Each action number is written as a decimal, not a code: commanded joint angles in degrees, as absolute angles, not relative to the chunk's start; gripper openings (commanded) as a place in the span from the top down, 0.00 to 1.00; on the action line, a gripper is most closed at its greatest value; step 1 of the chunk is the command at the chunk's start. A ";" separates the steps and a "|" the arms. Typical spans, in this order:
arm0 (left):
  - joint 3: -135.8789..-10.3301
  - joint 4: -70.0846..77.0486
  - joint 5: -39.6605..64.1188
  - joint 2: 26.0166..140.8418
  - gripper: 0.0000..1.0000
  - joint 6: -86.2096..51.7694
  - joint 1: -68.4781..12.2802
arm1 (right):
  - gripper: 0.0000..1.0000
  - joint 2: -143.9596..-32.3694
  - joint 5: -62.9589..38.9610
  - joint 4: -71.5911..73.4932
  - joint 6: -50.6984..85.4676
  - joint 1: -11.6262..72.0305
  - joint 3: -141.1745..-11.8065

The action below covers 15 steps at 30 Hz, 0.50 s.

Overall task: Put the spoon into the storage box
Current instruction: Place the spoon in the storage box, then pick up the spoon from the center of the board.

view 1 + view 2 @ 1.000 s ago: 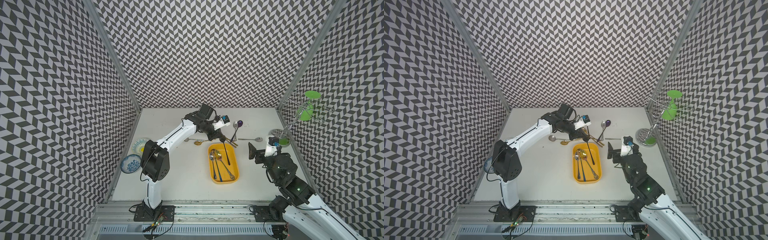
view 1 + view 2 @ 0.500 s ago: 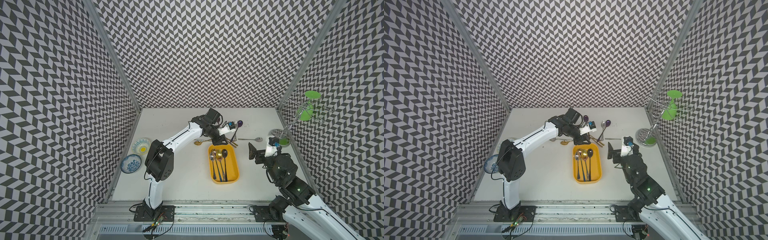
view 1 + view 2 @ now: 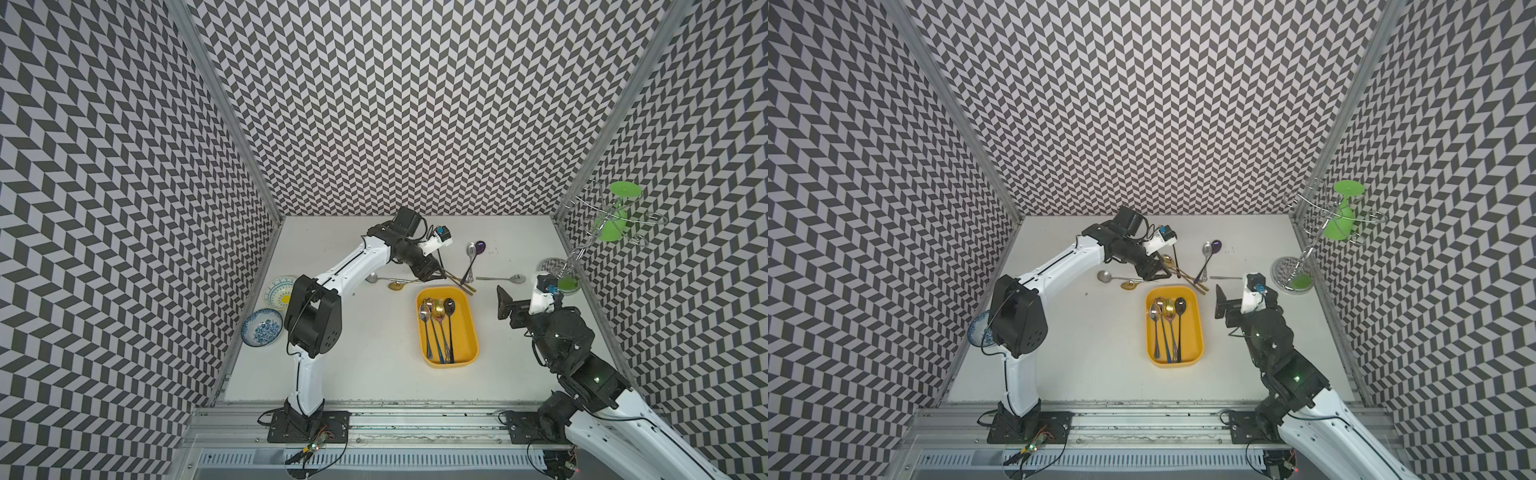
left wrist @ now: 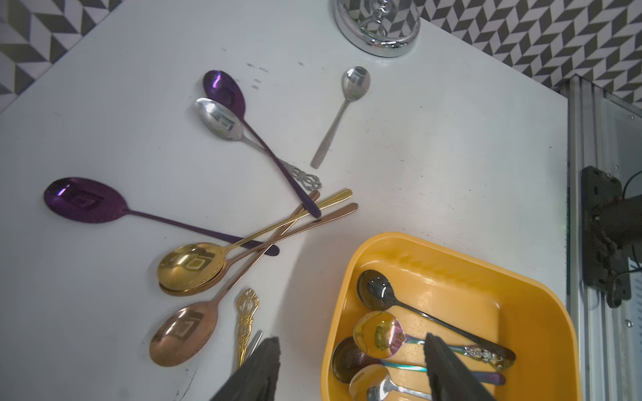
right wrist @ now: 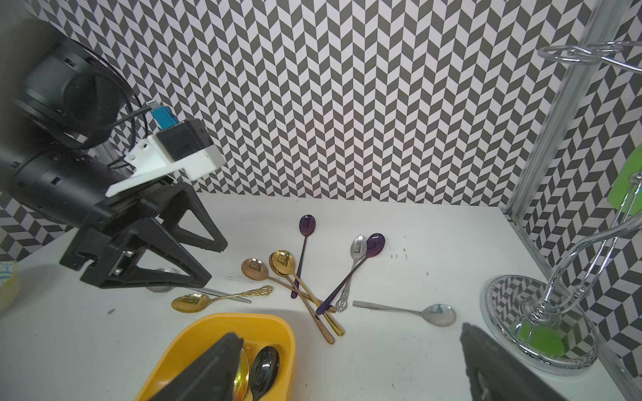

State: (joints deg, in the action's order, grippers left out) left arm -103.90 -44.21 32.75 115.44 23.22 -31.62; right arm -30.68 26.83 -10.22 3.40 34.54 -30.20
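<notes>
Hanging over the storage box's (image 4: 451, 274) far end, the left claw (image 4: 352, 338) stands spread, gripping nothing.

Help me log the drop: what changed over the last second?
The left gripper let go of the slim black metal spoon, which it held tilted into the shallow yellow plastic tray; the spoon now lies flat inside, beside the other spoons. Its jaws opened wide. The right gripper stayed open beside the tray, and the loose spoons on the table did not move.

I see bright, even overhead light; soft shadow beneath my left gripper (image 4: 351, 342), its fingers (image 4: 260, 371) blurred, glare on the gold spoon (image 4: 189, 265) ahead.
</notes>
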 commanded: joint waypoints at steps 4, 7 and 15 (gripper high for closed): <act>-106.60 -42.65 34.48 118.18 0.22 17.87 -28.02 | 0.00 -30.34 26.71 -7.43 3.07 34.15 -29.89; -107.45 -42.72 34.98 119.40 0.18 16.45 -26.41 | 0.00 -30.71 27.51 -7.37 3.08 34.03 -29.83; -110.06 -42.28 37.80 124.15 0.15 11.80 -23.08 | 0.00 -30.89 26.76 -7.28 3.07 33.93 -29.88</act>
